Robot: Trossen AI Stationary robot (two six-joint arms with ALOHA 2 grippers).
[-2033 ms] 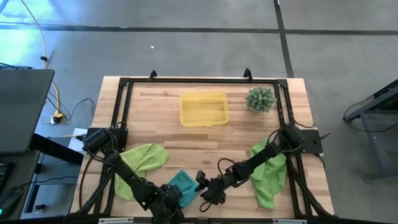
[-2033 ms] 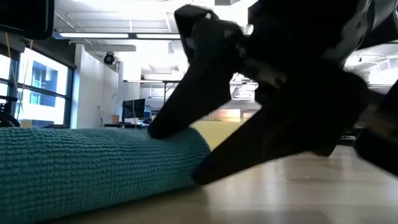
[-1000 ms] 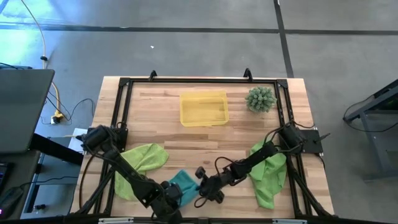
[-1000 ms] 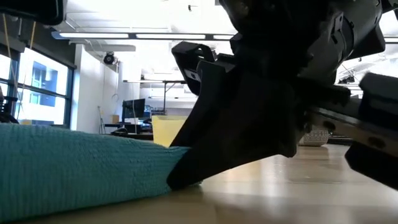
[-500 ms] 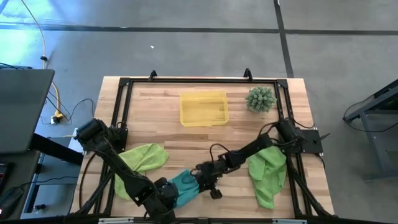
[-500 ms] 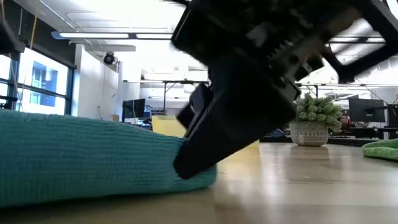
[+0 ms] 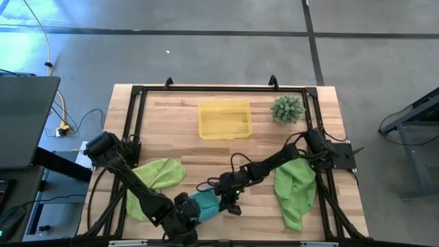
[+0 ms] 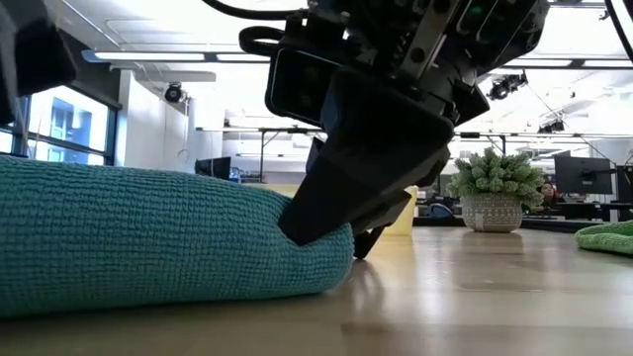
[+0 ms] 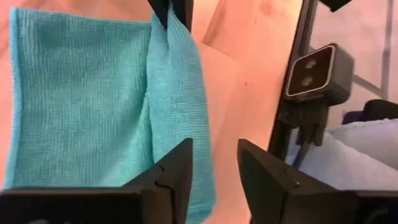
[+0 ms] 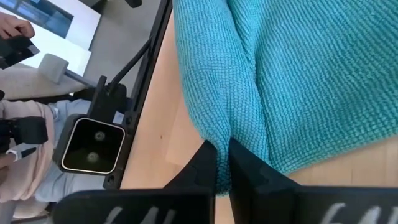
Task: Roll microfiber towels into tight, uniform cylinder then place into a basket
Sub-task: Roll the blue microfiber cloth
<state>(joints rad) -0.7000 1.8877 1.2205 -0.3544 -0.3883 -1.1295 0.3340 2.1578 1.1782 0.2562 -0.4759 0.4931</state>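
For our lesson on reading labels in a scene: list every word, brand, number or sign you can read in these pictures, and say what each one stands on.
None can be read.
The teal towel, the lime-green towels and the yellow basket bear no print.
The screens in the room behind the table in the low view are too blurred to read.
The camera block at the table edge shows no legible marking.
The right pincer pinches the teal towel's edge.

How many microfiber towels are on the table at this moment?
3. One lime-green towel lies at the left, under the left arm; another lime-green towel at the right edge; the teal towel at the near edge, pinched by the right claw. The basket holds none.
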